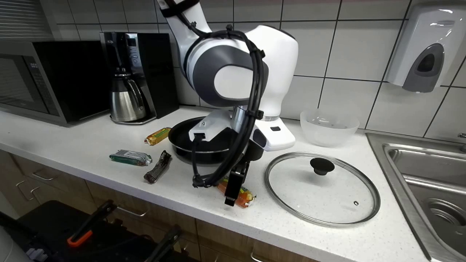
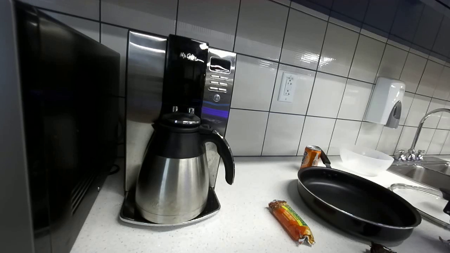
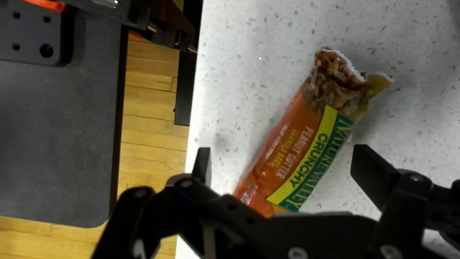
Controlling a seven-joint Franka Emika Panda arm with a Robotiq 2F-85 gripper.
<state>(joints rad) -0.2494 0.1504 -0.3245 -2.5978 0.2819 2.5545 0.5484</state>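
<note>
1. Granola bar [image 3: 305, 136] lies flat on the worktop [image 3: 248, 54], near the front edge. It slants across the wrist view; one crinkled end shows, while the other runs out of sight behind the jaws.

2. The jaws stand spread wide, pinching nothing. In the wrist view the bar shows between the two pads [image 3: 372, 172], with worktop visible on either side of it. How high the pads hang above it I cannot tell.

3. The wrapper [image 3: 316, 122] reads "crunchy" and "peanut butter", so I judge the bar light and fairly stiff, yet brittle: a hard squeeze could crack it. The wrapper looks thin and shiny, probably slippery, and the bar may skid on the worktop.

4. The middle looks like the best hold, pads against the two long sides, where the filling should give something solid. The crinkled end looks loose and floppy, a poor grip. Because the bar lies at a slant to the line along which the jaws close, uneven contact could twist it; a squarer line-up should be steadier.

5. In an exterior view a glass lid [image 1: 327, 196] lies beside the bar, and a black pan [image 1: 182, 151] stands farther back. A frosted bowl [image 1: 329, 133] sits behind the lid.

6. A dark bar [image 1: 158, 167], a green bar [image 1: 131, 157] and an orange bar [image 1: 157, 136] lie well apart from the jaws, the last just beside the pan.
</note>
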